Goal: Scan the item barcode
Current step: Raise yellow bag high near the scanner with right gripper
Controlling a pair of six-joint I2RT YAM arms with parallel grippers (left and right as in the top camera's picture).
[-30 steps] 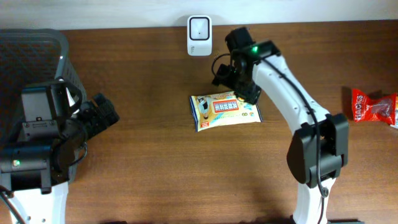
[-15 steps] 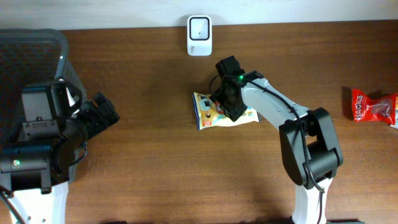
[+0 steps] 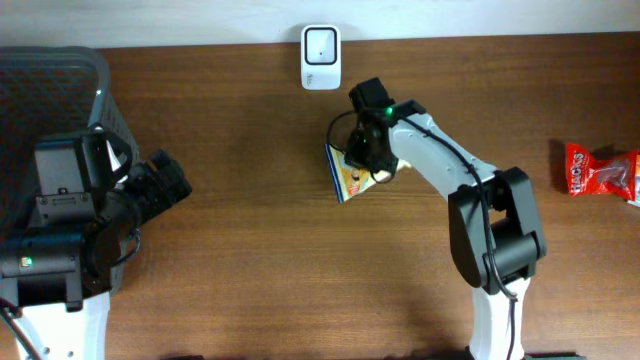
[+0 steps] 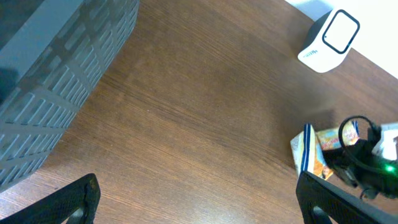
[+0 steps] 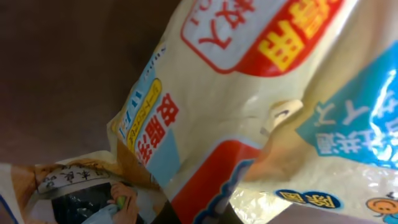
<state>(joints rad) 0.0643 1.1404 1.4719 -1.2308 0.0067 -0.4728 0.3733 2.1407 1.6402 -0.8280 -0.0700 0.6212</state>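
**Right gripper clamps the packet; the grip looks thin**

The right gripper [image 3: 368, 160] is closed on the cleaning wipes packet [image 3: 345, 172], which hangs tipped on edge from the jaws, its printed face turned sideways. In the right wrist view the crinkled packet [image 5: 249, 112] fills the picture. The scanner [image 3: 321, 44] stands a short way beyond the gripper, apart from it. The left gripper [image 4: 199, 205] sits with its fingers spread wide and nothing between them, well off to the packet's far side, beside the basket [image 3: 60, 80].

The hold seems to pinch soft film near one edge, so the packet could slide or swing out during the carry. The film is also crumpled at the grip (a creased barcode may not read). Which face carries the barcode cannot be told here, so it could reach the scanner window facing the wrong way.

A second ago the packet lay flat on the table [image 3: 250, 250], face up, with the right gripper's jaws apart over its far edge. Half a second ago the gripper was down on it. Now the jaws are together and the packet is raised on edge, shifted a little toward the scanner. The left arm and the red packet [image 3: 600, 170] have not moved.
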